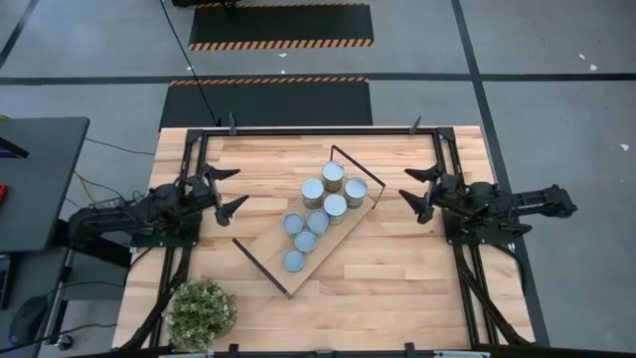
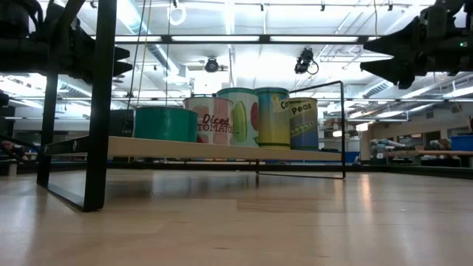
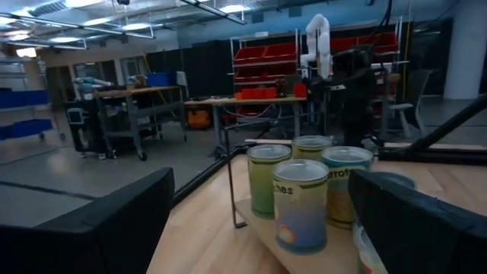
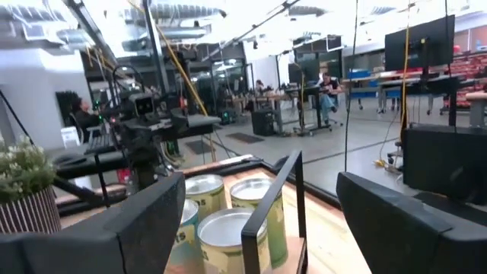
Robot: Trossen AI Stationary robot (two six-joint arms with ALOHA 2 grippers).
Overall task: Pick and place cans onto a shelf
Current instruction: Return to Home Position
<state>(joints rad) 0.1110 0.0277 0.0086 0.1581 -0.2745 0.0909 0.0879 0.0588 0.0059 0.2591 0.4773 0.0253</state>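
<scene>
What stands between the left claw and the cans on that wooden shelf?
Nothing visible does. The left gripper is open off the long side of the shelf, and only bare tabletop lies between it and the cans.

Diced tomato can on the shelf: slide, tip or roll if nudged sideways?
Likely slides, not rolls: the diced tomato can stands upright on the flat shelf. Tipping looks unlikely; it seems about as wide as tall. Neighbouring cans beside it would probably block it.

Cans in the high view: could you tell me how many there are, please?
8 cans, all on the shelf: four clustered at its upper-right end, four smaller ones trailing toward its lower-left end. None looks hidden.
</scene>
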